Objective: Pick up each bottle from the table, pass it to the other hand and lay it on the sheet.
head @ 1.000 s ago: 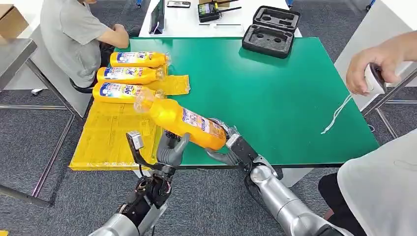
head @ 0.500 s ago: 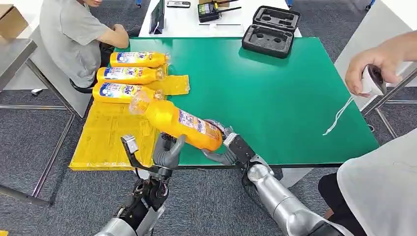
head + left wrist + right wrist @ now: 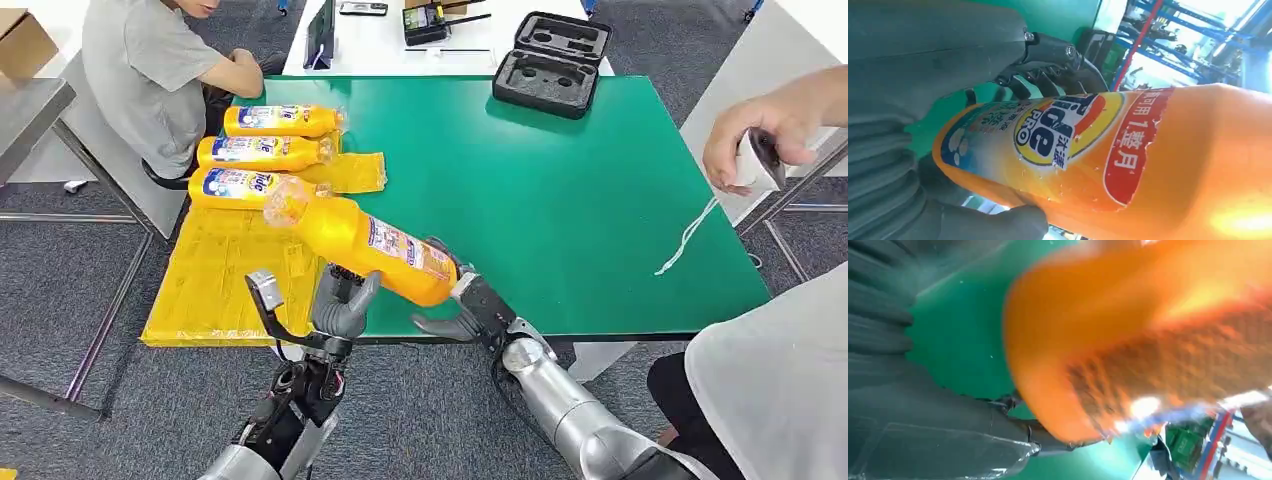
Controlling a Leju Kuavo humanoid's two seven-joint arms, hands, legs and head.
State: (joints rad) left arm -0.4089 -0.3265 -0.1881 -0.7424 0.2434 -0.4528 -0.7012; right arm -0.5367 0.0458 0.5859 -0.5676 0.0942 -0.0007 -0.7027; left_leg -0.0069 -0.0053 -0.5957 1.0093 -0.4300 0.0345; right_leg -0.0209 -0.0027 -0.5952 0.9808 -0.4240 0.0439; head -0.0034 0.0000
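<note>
Over the last second the orange bottle [image 3: 365, 245] has lifted slightly above the green surface [image 3: 560, 200], only the left hand [image 3: 345, 300] gripping it and the right hand [image 3: 470, 305] open, so the handover looks nearly done.

An orange bottle [image 3: 365, 245] with a blue, red and yellow label hangs tilted above the near edge of the green desk [image 3: 560, 200], its clear cap end raised toward the far left, its base lower to the right. Three more orange bottles [image 3: 265, 152] lie on their sides, side by side, at the far end of the yellow sheet [image 3: 225, 275] on the left, caps pointing right.
</note>
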